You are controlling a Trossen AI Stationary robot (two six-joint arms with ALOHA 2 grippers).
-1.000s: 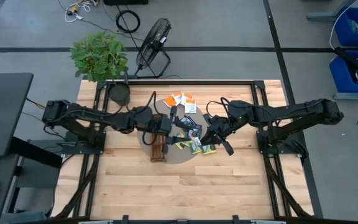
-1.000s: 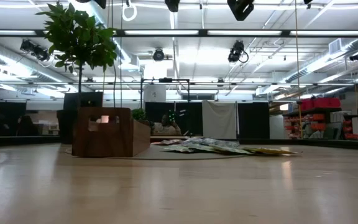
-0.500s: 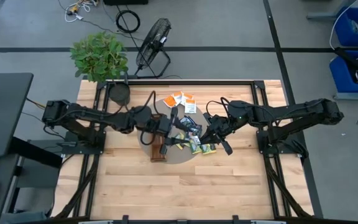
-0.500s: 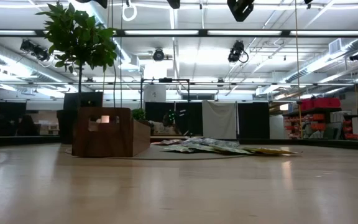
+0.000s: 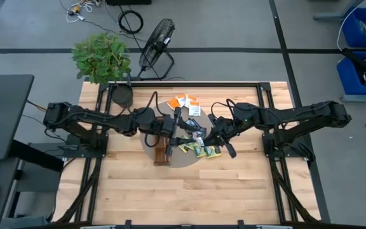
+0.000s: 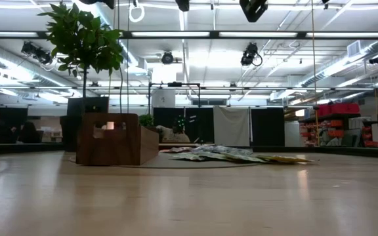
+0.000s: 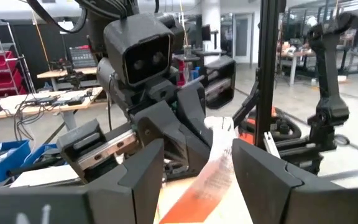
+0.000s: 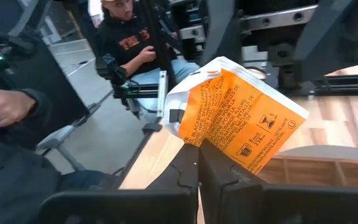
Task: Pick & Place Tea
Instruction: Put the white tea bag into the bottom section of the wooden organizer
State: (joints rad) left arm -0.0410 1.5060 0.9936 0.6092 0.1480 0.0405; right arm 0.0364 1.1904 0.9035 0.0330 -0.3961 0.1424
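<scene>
An orange-and-white tea sachet [image 8: 235, 118] is being pinched by one corner in the right gripper [image 8: 199, 163], whose fingers are being pressed fully together on it, and it is being held up in the air above the round grey mat [image 5: 184, 159] near the middle of the table [image 5: 234, 191]. In the left wrist view the same sachet is being seen edge-on between the widely parted fingers [image 7: 263, 165] of the left gripper [image 7: 199, 163], with the right gripper facing it from close by; whether the left fingers are touching the paper cannot be told, and nothing is being gripped by them.

A handover between the arms is judged to be in progress (the two grippers are being brought nose to nose over the mat in the high view). The rest of the tea [image 5: 199, 150] is being left scattered on the mat, with a few orange sachets [image 5: 186, 102] lying toward its far edge, and the long wooden tray [image 5: 162, 147] is being kept just beside the left gripper.

For the next move, the left fingers are expected to be closed on the free part of the sachet before the right grip is being let go; the thin paper is likely to be bent if it is caught off-centre.
</scene>
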